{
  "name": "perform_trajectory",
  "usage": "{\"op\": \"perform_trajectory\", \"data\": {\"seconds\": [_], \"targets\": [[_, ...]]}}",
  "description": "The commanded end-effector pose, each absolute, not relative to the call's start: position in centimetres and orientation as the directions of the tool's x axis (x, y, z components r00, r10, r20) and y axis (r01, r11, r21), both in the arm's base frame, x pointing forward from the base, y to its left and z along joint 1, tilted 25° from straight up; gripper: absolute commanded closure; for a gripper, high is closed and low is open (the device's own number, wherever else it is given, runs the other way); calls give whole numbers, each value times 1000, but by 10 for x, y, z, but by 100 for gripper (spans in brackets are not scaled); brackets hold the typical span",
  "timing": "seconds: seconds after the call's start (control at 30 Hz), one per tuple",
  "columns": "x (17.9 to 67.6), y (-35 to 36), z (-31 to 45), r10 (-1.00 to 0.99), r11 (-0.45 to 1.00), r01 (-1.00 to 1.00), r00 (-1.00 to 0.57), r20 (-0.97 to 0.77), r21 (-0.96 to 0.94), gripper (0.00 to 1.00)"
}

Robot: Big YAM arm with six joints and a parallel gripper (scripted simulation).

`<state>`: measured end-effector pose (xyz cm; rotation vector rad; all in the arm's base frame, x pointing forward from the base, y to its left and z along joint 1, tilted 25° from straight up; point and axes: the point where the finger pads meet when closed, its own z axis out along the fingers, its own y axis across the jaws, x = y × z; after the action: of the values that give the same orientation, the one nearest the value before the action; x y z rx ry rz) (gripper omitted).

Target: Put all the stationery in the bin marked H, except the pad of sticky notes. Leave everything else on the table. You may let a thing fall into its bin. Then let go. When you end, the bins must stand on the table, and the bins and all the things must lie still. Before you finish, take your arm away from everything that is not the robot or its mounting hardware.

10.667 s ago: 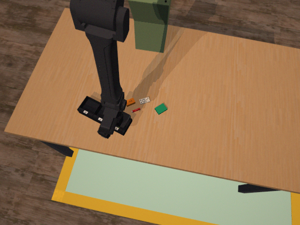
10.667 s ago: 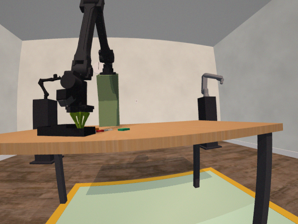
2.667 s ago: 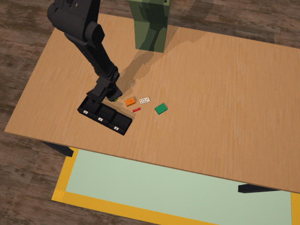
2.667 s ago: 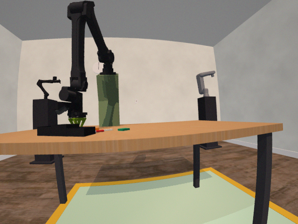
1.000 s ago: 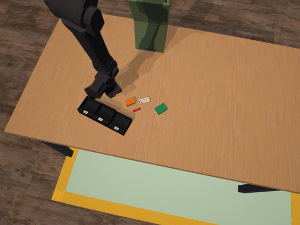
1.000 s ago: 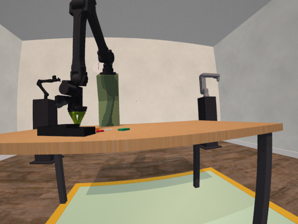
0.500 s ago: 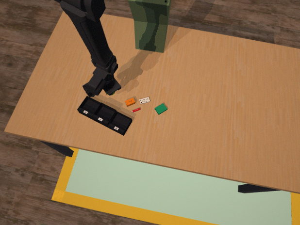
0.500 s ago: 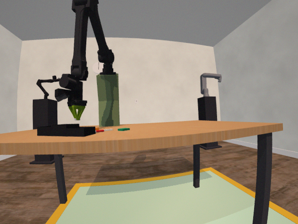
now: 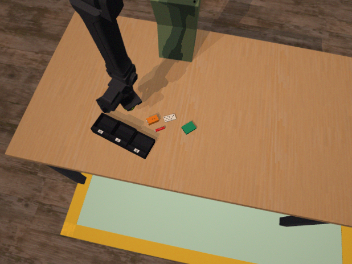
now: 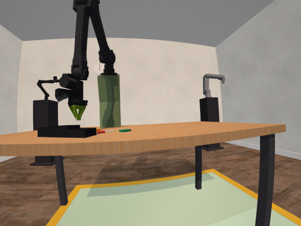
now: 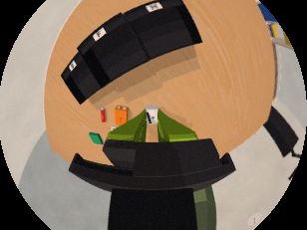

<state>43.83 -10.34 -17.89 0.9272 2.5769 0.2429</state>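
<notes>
Bin labels (image 9: pixel 117 139) were too small to read in any view. The small pale item (image 11: pixel 153 115) pinched in the end effector (image 11: pixel 152 121) was too small to identify. From above, the arm (image 9: pixel 114 57) hid the fingertips. The pedestal (image 9: pixel 176 28) was cropped by the top edge.
</notes>
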Motion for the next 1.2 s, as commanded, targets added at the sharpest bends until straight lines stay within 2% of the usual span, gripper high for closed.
{"op": "perform_trajectory", "data": {"seconds": [0.0, 0.13, 0.23, 0.3, 0.5, 0.67, 0.73, 0.87, 0.9, 1.17], "targets": [[456, -126, -162, 639, 769, 568, -694, -331, 293, 91], [467, -142, -156, 639, 769, 568, -693, -333, 293, 91], [473, -155, -158, 763, 647, 683, -589, -266, 339, 91], [473, -155, -158, 763, 647, 683, -589, -266, 339, 91], [489, -181, -159, 878, 478, 792, -443, -181, 379, 91], [505, -204, -152, 931, 363, 839, -337, -137, 405, 91], [510, -190, -152, 949, 313, 854, -291, -118, 416, 91], [510, -189, -152, 966, 258, 867, -237, -102, 426, 91], [510, -189, -152, 981, 192, 881, -179, -71, 432, 91], [504, -194, -154, 1000, 2, 900, -8, 13, 436, 91]]}}
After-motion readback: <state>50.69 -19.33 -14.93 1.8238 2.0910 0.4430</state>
